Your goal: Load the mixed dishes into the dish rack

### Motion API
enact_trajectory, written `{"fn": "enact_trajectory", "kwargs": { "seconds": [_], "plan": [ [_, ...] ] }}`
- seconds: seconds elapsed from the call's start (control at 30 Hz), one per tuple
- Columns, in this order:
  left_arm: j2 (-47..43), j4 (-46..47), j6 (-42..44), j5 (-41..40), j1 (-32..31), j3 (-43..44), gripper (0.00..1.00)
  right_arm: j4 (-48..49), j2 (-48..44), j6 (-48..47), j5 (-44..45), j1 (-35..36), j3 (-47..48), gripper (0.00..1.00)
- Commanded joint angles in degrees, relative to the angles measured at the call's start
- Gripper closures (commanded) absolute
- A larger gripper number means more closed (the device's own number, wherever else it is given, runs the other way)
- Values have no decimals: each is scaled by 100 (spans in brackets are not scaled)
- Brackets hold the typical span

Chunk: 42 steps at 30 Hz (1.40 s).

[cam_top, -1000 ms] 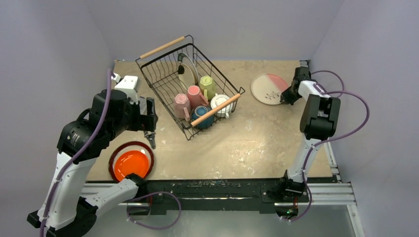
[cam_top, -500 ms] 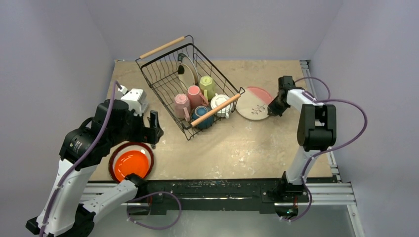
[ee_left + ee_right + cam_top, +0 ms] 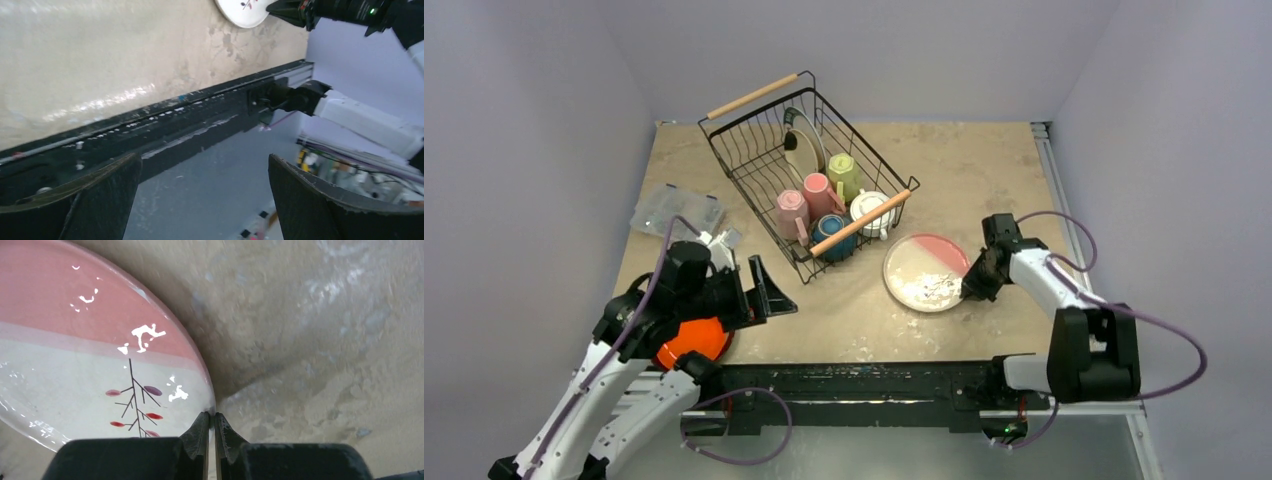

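The black wire dish rack stands at the back centre with pink mugs, a yellow-green mug, a white cup, a teal bowl and upright plates inside. In front of the rack's right end is the pink-white plate. My right gripper is shut on its right rim. My left gripper hangs open and empty over the table's near edge. An orange plate lies half hidden beneath the left arm.
A clear plastic piece lies at the left of the table, beside the rack. The black mounting rail runs along the near edge. Purple walls close in on both sides and at the back.
The right gripper has brought the pink-white plate from the far right to the near centre. The left arm swung down toward the near edge, uncovering the clear plastic piece and covering the orange plate.
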Motion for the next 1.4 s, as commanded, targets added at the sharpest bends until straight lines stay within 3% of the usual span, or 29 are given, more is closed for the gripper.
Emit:
{"fn": "enact_trajectory", "kwargs": {
  "seconds": [0.0, 0.07, 0.2, 0.33, 0.5, 0.6, 0.83, 1.07, 1.2, 1.37],
  "plan": [
    [-509, 1843, -2016, 1009, -45, -1190, 5, -229, -1135, 201, -391, 35, -623, 100],
    [-596, 2490, -2476, 855, -273, -1483, 5, -192, -1731, 304, -566, 37, -910, 100],
    [32, 2699, -2466, 399, -1058, -1371, 7, -369, -2284, 345, -738, 39, -1043, 100],
    [573, 3001, -2611, -708, -2160, -1273, 8, -635, -2427, 301, -996, 41, -925, 100],
    [1152, 5193, -3633, -2132, -3312, -2271, 5, -735, -2542, 532, -1273, 40, -779, 100],
    [1890, 6028, -3861, -3050, -3850, -2294, 2, -781, -2528, 656, -1417, 44, -723, 100],
    [3772, 7593, -4062, -4123, -4233, -2033, 6, -835, -2461, 844, -1628, 43, -548, 100],
    [5278, 9183, -4736, -4293, -4248, -2007, 14, -1028, -2550, 931, -1730, 41, -444, 100],
    [5721, 9946, -4838, -4580, -4242, -2087, 26, -1091, -2554, 884, -1742, 39, -496, 100],
    [6144, 10219, -5295, -4751, -4242, -1906, 39, -1135, -2620, 856, -1704, 41, -549, 100]
  ]
}}
